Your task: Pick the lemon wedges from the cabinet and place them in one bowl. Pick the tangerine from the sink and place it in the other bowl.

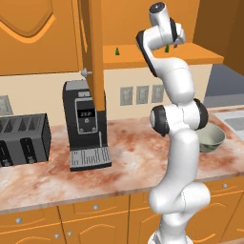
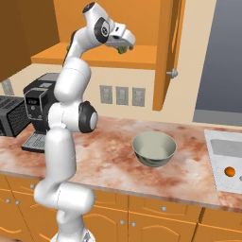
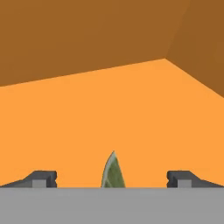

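Observation:
The orange-brown cabinet (image 1: 93, 52) stands open, its door swung out. One dark green lemon wedge (image 1: 116, 50) sits on the shelf to the left. My gripper (image 2: 124, 45) reaches into the cabinet, open, with the second lemon wedge (image 3: 113, 173) upright on the shelf between its two fingertips (image 3: 43, 178), touching neither. A pale grey-green bowl (image 2: 154, 149) rests on the counter below. The tangerine (image 2: 229, 171) lies in the light grey sink (image 2: 222, 146) at the far right.
A black coffee machine (image 1: 86, 124) and a dark toaster (image 1: 24, 138) stand on the marbled counter (image 1: 133, 157) at the left. The open cabinet door (image 2: 170, 52) with its silver knob (image 2: 173, 73) hangs right of my hand. Wall outlets (image 2: 122, 95) sit below the shelf.

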